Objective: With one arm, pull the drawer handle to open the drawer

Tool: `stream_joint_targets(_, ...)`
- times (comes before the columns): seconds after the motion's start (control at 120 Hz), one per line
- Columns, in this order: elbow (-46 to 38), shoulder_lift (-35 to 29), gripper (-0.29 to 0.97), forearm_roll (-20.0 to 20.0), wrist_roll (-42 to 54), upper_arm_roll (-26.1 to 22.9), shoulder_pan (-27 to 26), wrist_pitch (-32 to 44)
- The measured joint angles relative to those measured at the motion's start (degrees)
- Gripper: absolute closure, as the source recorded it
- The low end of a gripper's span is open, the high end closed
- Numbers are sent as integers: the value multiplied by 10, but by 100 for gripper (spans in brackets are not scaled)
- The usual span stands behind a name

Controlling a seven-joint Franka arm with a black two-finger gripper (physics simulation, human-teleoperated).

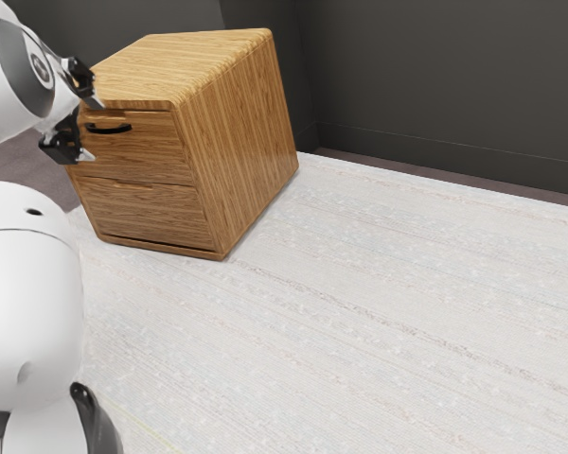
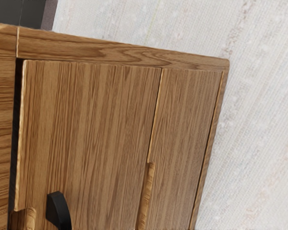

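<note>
A wooden cabinet (image 1: 232, 123) with two stacked drawers stands on the pale floor at the exterior view's upper left. The upper drawer (image 1: 147, 147) carries a black handle (image 1: 114, 128). My gripper (image 1: 79, 115) is right at the handle's left end, open, with one finger (image 1: 83, 83) above it and the other below. I cannot tell whether either finger touches it. In the wrist view the upper drawer front (image 2: 86, 134) lies just under my hand, with the handle (image 2: 57, 211) close by. A dark gap runs between this front and the cabinet's top panel. The lower drawer (image 2: 182, 143) sits beside it.
A pale carpeted floor (image 1: 388, 303) spreads out to the exterior view's right of the cabinet. Dark walls (image 1: 435, 66) stand behind it. My white arm (image 1: 24, 303) takes up the exterior view's left edge.
</note>
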Motion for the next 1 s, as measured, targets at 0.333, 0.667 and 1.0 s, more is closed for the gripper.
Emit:
stream_joint_targets(0.333,-10,-17,2,-5,-8,-38,70,11)
stream_joint_targets(0.667,56,-69,3,-78,-7,-75,180,34)
stream_joint_targets(1.0,81,-71,3,-103,-6,-88,207,41)
